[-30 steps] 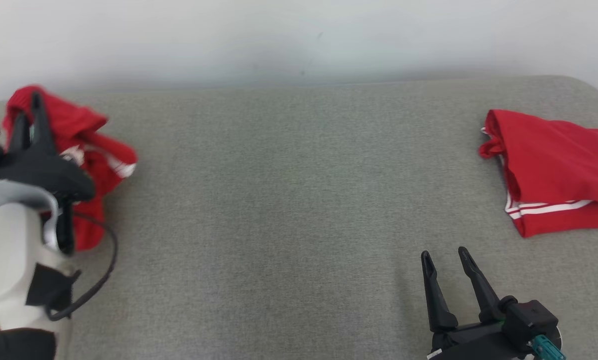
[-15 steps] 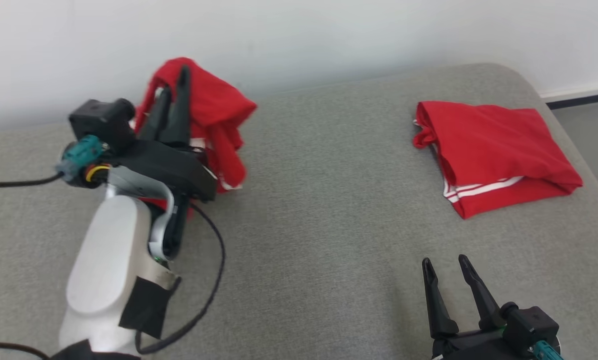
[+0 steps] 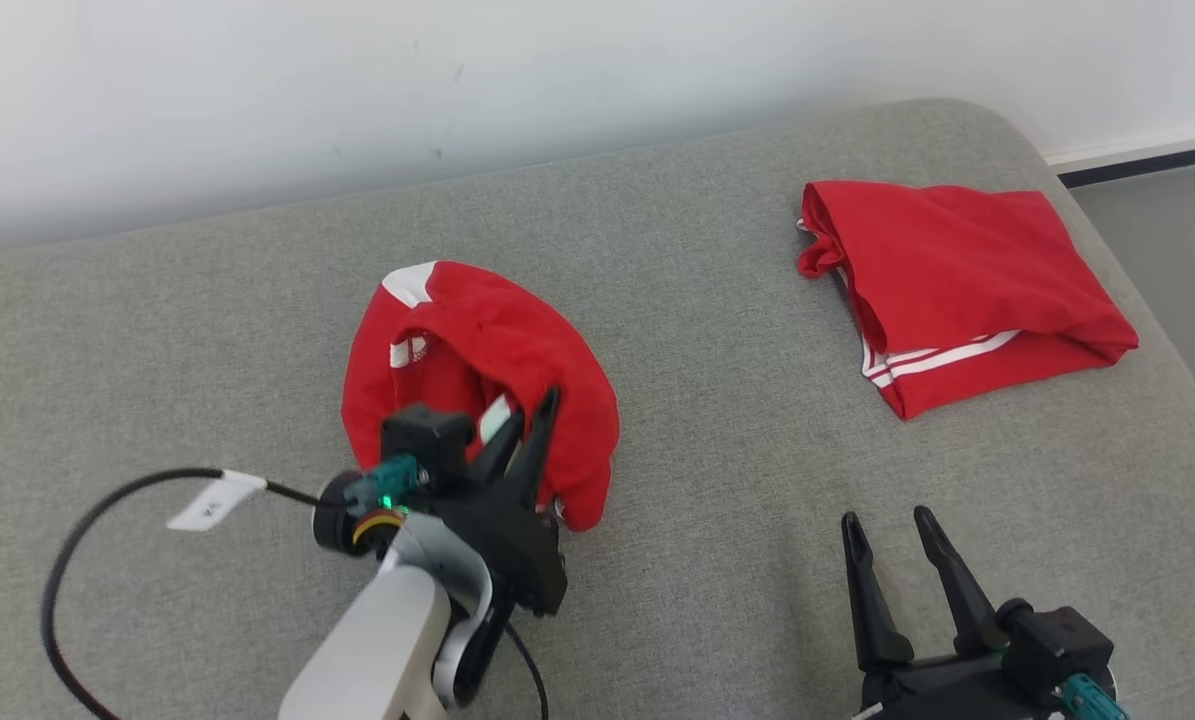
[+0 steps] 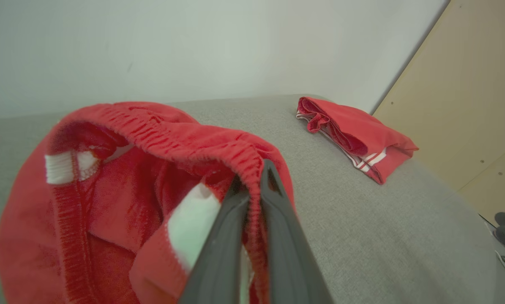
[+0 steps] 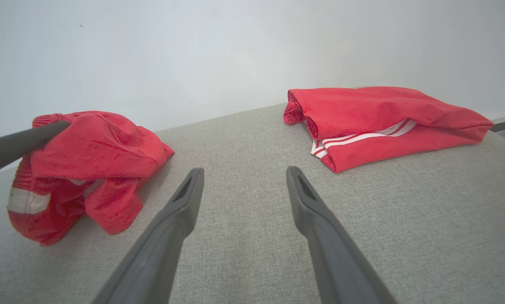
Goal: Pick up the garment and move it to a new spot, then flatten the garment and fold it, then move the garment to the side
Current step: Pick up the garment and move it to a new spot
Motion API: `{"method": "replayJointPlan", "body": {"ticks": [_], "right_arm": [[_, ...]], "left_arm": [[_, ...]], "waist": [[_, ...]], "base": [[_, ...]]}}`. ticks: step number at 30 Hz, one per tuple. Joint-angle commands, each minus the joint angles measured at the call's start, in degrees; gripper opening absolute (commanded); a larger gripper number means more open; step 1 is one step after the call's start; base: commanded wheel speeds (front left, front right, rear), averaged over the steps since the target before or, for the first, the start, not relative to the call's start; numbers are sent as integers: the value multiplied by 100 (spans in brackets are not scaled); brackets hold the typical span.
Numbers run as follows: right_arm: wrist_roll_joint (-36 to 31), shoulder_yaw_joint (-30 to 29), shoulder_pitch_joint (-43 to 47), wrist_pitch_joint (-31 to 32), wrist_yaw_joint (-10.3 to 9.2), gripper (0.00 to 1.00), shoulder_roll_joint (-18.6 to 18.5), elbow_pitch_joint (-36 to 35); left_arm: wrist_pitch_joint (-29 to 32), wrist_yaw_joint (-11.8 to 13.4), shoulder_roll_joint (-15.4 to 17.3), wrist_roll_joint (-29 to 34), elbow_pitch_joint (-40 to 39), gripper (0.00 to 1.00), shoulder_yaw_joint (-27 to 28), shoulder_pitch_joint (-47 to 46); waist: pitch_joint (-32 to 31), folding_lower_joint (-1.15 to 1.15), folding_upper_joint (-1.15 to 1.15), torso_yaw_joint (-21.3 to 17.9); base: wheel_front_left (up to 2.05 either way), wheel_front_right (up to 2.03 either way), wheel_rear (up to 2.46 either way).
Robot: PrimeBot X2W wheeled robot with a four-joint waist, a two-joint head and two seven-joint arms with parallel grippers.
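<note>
The garment (image 3: pixel 497 345) is a crumpled pair of red shorts with white trim, near the middle of the grey padded surface (image 3: pixel 717 470). My left gripper (image 3: pixel 532 415) is shut on its elastic waistband. The left wrist view shows the two fingers pinched on the waistband's rim (image 4: pixel 218 143), with the garment (image 4: pixel 104 202) hanging open below. From the right wrist view, the garment (image 5: pixel 96 147) sags onto the surface, a left finger (image 5: pixel 20 143) at its top. My right gripper (image 3: pixel 887 520) is open and empty at the lower right, well apart from it, with its fingers (image 5: pixel 176 215) spread.
A second red garment (image 3: pixel 957 270) with white stripes lies folded at the far right of the surface, seen too as a red bundle (image 5: pixel 370 109). A pale wall runs behind. The surface's rounded right edge drops to the floor (image 3: pixel 1157 210). A black cable (image 3: pixel 77 530) loops off my left arm.
The head camera has turned, shifting the whole picture. My left gripper has carried the garment from the far left back edge to the middle of the surface and lower. The right gripper moved a little sideways.
</note>
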Motion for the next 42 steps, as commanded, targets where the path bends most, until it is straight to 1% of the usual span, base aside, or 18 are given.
{"method": "replayJointPlan", "body": {"ticks": [1,4,5,6,7,10,15,19,25,30,32,37,39,42], "right_arm": [[18,13,-75,-10,-9,100,-1,18],[11,-15,-66,-10,-9,100,-2,8],[1,-11,-63,-10,-9,100,-2,6],[-10,-13,-48,-10,-9,100,2,4],[-20,-26,-24,-10,-9,100,2,5],[-42,-72,62,-10,-9,100,-3,-4],[-56,-124,174,-10,-9,100,-2,-3],[-61,-153,249,-10,-9,100,-1,-22],[-74,-146,272,-10,-9,100,-2,-32],[-76,-151,291,-10,-9,100,-2,-13],[-81,-171,332,-10,-10,100,-2,-2],[-76,-277,442,-10,-10,100,0,-23],[-90,-294,482,-10,-10,100,-1,-26],[-98,-334,550,-10,-10,100,-2,-18]], "left_arm": [[-99,-5,7,-39,155,0,-83,79],[-253,-23,6,-117,428,0,-277,96],[-342,1,12,-143,476,15,-327,70],[-413,16,9,-139,506,92,-387,25],[-498,29,6,-129,521,100,-448,-19],[-672,63,7,-158,477,100,-567,-45],[-862,151,33,-158,222,100,-546,206],[-938,291,181,-145,-102,100,-436,620],[-975,464,412,-202,-541,100,-263,1529],[-985,579,422,-120,-801,100,-89,1934],[-986,731,498,185,-1087,100,84,2149],[-981,946,407,706,-1785,100,826,2889],[-981,945,395,945,-1977,100,1077,3122],[-981,837,352,1174,-2112,100,1415,3429]], "waist": [[-2,0,0,8],[-28,0,0,60],[-43,0,0,79],[-57,0,0,106],[-76,0,0,133],[-144,0,0,224],[-275,0,0,376],[-349,0,0,475],[-386,0,0,560],[-402,0,0,582],[-433,0,0,601],[-512,0,0,726],[-553,0,0,790],[-623,0,0,904]], "base": [[0,0,0],[0,0,0],[0,0,0],[0,0,0],[0,0,0],[0,0,0],[0,0,0],[0,0,0],[0,0,0],[0,0,0],[0,0,0],[0,0,0],[0,0,0],[0,0,0]]}}
